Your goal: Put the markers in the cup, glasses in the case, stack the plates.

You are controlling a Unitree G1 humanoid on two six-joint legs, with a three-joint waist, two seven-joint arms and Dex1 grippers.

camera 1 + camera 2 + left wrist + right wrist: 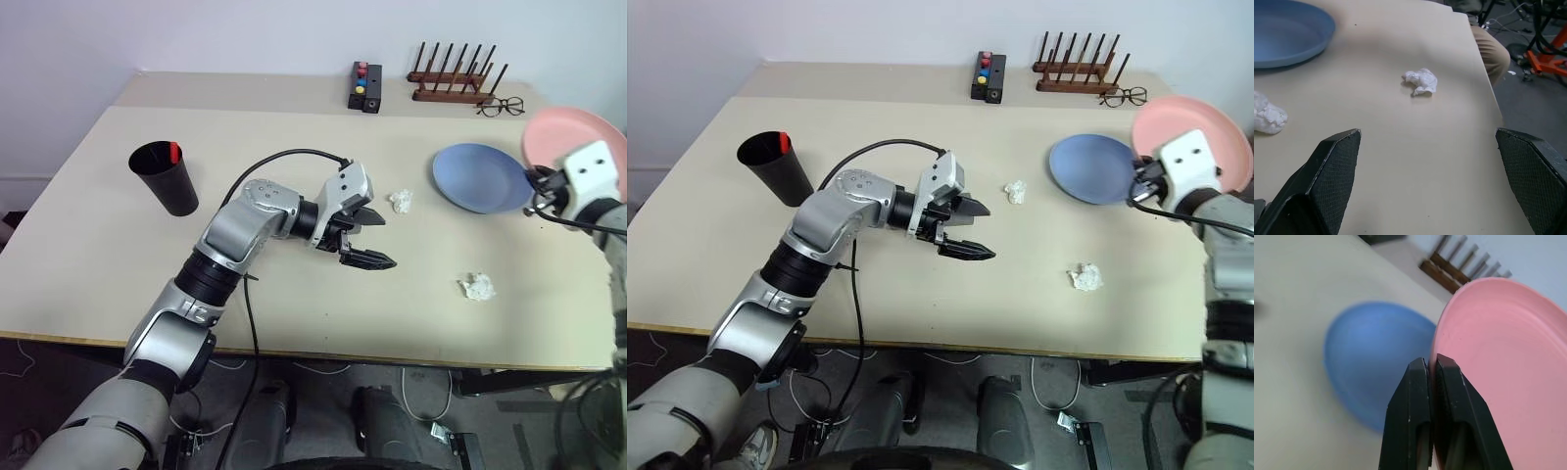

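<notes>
The pink plate hangs tilted above the table's right edge, my right gripper shut on its rim. The blue plate lies flat on the table just left of it. At the left stands the black cup, a red-capped marker sticking up inside it. My left gripper hovers over the table's middle, open and holding nothing, pointing towards the right. The glasses case is out of view.
Two crumpled tissues lie on the table, one beside the left gripper, one nearer the front edge. At the back stand a small black box with coloured buttons, a wooden rack and clear-lens spectacles.
</notes>
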